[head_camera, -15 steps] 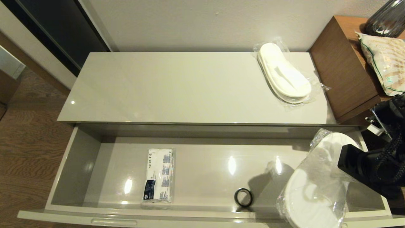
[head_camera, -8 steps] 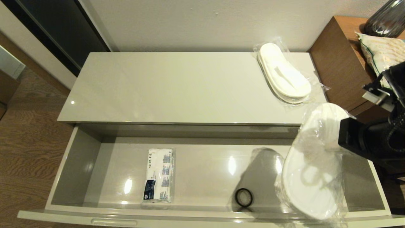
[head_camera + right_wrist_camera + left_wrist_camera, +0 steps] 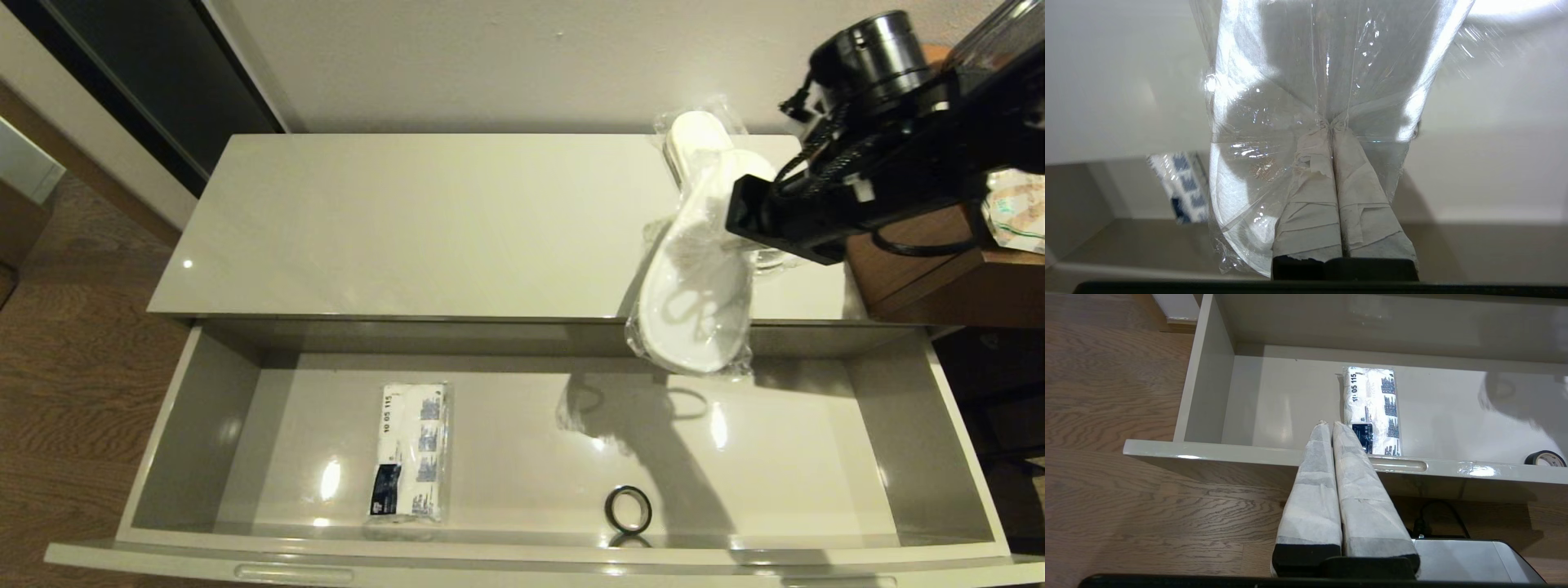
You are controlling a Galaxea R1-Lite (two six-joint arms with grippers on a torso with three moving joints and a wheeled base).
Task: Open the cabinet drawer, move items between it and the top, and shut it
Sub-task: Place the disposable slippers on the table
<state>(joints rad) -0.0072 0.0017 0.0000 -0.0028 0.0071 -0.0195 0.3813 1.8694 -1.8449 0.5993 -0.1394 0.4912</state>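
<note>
The cabinet drawer [image 3: 522, 557] stands pulled fully out below the glossy top [image 3: 424, 220]. My right gripper [image 3: 739, 216] is shut on the clear bag of one slipper pack [image 3: 694, 302], which hangs in the air over the top's right front edge and the drawer's back. In the right wrist view the fingertips [image 3: 1331, 124] pinch the plastic of that pack [image 3: 1290, 81]. A second slipper pack [image 3: 694, 131] lies at the top's back right, largely hidden by the held pack and the arm. My left gripper [image 3: 1329, 424] is shut on nothing, low in front of the drawer front [image 3: 1208, 449].
Inside the drawer lie a white packet with blue print [image 3: 408, 451] left of centre and a small black ring [image 3: 629, 509] near the front. A brown wooden side table [image 3: 914, 278] with a patterned bag [image 3: 1016, 208] stands right of the cabinet. The wall runs close behind.
My right gripper has carried the slipper pack from above the drawer's right end back and left, to above the top's front edge. The left arm has not moved.
</note>
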